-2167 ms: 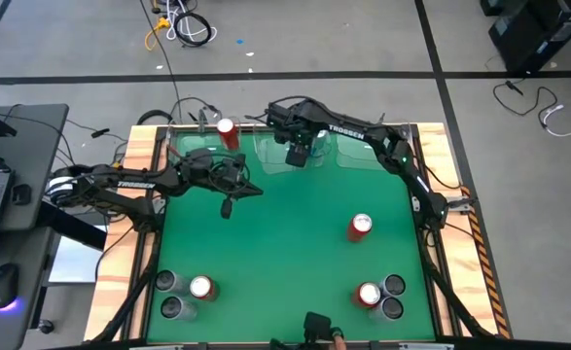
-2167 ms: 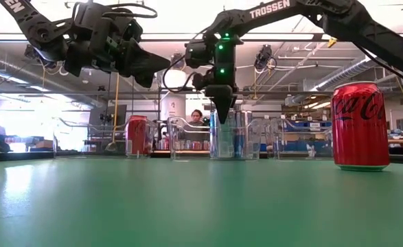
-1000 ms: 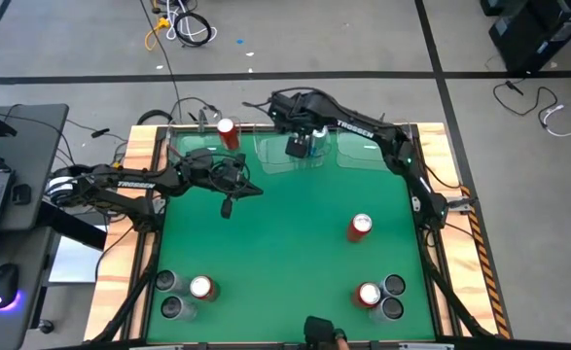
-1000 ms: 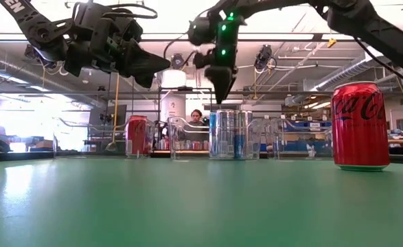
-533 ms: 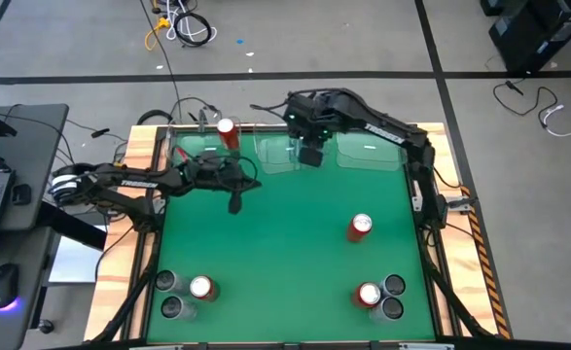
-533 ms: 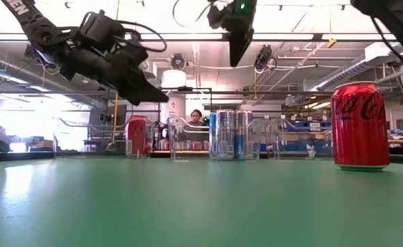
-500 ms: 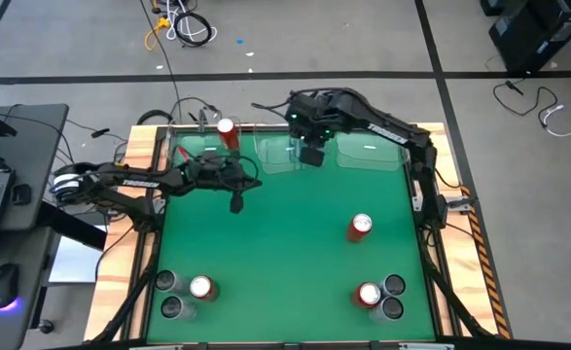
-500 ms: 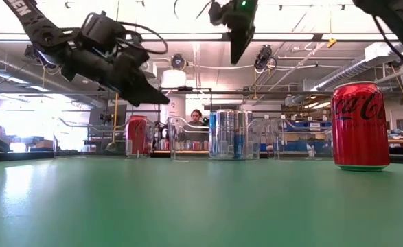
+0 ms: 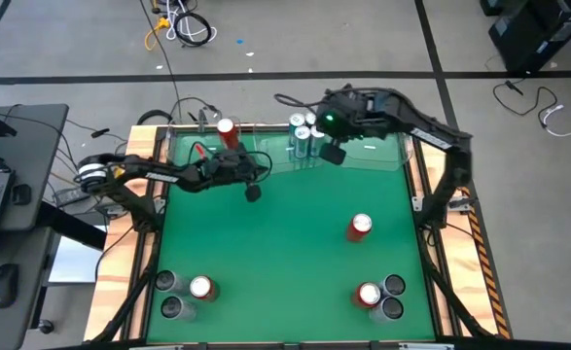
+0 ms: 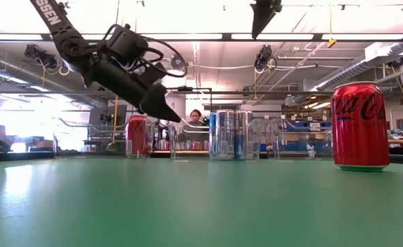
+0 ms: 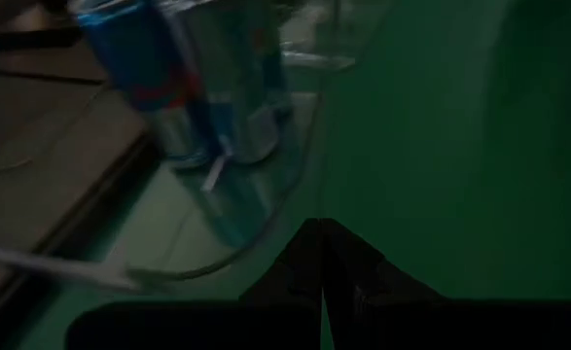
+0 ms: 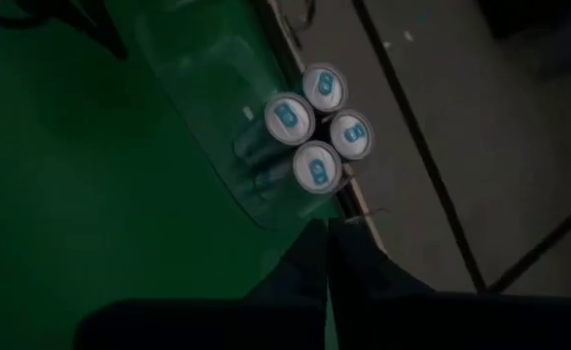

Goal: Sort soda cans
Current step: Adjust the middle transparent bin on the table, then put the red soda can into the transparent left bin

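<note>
Several blue-and-white soda cans [image 9: 302, 136] stand upright together in the clear middle bin [image 12: 217, 146] at the far edge; they also show in the right wrist view [image 12: 316, 122] and the low view [image 10: 228, 134]. One red can [image 9: 228, 131] stands in the left bin. Another red can [image 9: 360, 227] stands alone on the green mat. My right gripper [image 9: 334, 153] hangs shut, high above the mat just right of the blue cans. My left gripper [image 9: 253, 192] is shut and slants down over the mat in front of the left bin, holding nothing.
Two groups of red and dark grey cans stand at the near left [image 9: 183, 292] and near right [image 9: 382, 297] corners. A third clear bin [image 9: 373, 156] sits at the far right. The middle of the mat is bare. A person [image 10: 197, 115] sits behind the table.
My right gripper has risen from above the blue cans and swung toward the table's right edge. My left gripper has moved right and toward the far edge, tipping its fingers further down. No can has moved.
</note>
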Controlling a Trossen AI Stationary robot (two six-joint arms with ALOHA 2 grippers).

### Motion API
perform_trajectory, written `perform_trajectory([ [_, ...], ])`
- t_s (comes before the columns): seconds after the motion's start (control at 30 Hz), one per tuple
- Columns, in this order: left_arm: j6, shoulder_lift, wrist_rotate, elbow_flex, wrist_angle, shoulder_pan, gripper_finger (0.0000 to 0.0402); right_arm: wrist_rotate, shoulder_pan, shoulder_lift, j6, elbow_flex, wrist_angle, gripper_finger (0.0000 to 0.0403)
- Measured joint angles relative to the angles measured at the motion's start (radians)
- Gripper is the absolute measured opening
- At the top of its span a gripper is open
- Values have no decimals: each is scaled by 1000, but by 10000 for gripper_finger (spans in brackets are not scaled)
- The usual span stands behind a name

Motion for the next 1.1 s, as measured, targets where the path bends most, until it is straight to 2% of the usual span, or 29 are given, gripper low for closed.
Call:
perform_trajectory([
  [0.2,-2,5,-52,0,-19,26,5,30,47,-230,34,-383,302,0],
  [0.37,-14,5,-62,-1,-10,58,5,97,107,-431,89,-706,541,0],
  [0.57,-29,4,-46,-1,-4,106,5,58,159,-586,224,-959,692,3],
  [0.67,-29,4,-15,-1,-4,120,4,-37,166,-604,275,-1021,779,4],
  [0.77,-39,-1,11,-1,-10,121,4,-157,162,-599,286,-1021,789,10],
  [0.93,-55,-64,66,-2,-10,81,4,-168,215,-615,318,-1009,734,46],
  [1.1,-54,-185,141,-2,-67,40,4,-164,297,-613,435,-1007,570,119],
])
